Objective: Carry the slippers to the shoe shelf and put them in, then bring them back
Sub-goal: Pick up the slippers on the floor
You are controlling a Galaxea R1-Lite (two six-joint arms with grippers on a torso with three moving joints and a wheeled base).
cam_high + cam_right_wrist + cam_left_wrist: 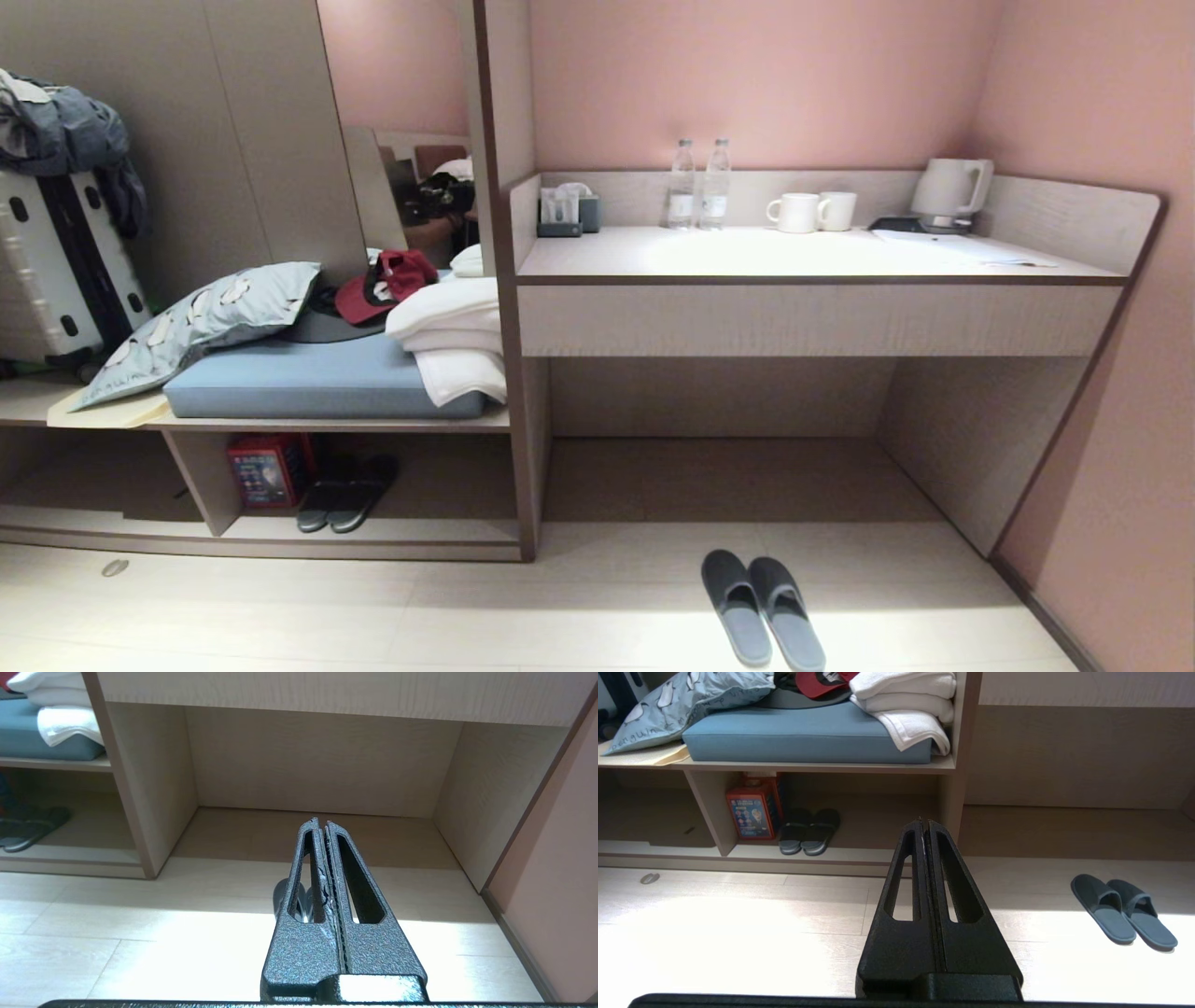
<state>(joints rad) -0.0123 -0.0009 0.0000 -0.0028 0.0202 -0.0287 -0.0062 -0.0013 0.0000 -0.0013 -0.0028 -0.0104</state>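
Head view: the slippers (764, 609) lie side by side on the pale floor (373, 616) in front of the desk recess (728, 448), toes toward it, touching each other. To the left, the shoe shelf (373, 534) sits under a blue cushion (308, 383); a similar dark pair (345, 495) and a red box (269, 469) occupy its right compartment. Neither arm appears in this view. Left wrist view: left gripper (925, 828) is closed, fingers pressed together, holding nothing, raised above the floor, well apart from the slippers (1122, 911). Right wrist view: right gripper (320, 823) likewise closed and empty, pointed toward the recess, with the slippers mostly hidden behind its fingers.
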